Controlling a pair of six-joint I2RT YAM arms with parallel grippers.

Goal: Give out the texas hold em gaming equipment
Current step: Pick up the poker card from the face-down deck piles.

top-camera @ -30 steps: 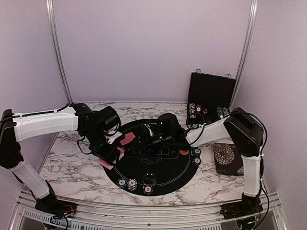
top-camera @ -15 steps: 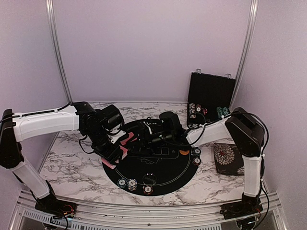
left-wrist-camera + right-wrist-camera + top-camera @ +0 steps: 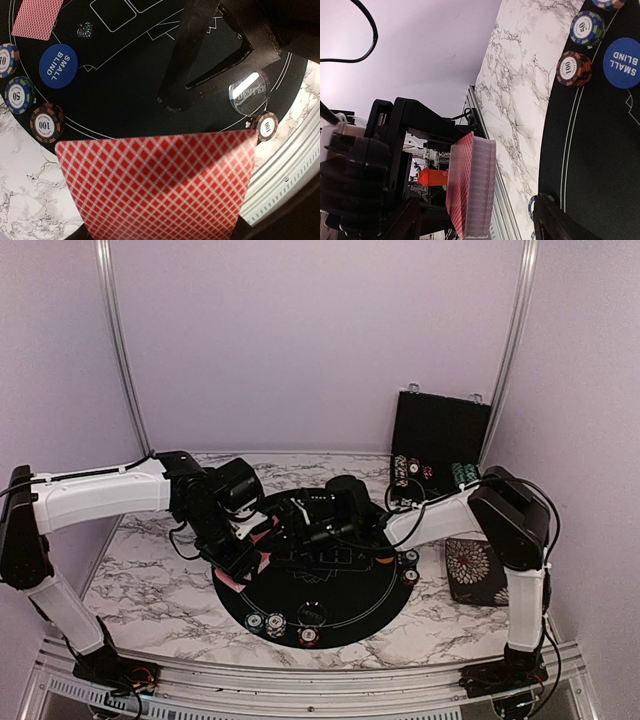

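Deck (image 3: 155, 185) of red-backed cards clamped in the left claw (image 3: 245, 555), held over the left edge of the mat (image 3: 345, 612). Right claw (image 3: 292, 523) just beside it, fingers apart, gripping nothing that I can make out. One card (image 3: 37, 17) lies face down on the mat. Blue button (image 3: 58, 66) and three chip stacks (image 3: 46, 122) sit along the mat's rim; which side, I cannot tell. Clear dealer button (image 3: 248, 92) by the near edge, lone chip (image 3: 264, 125) just beside it.
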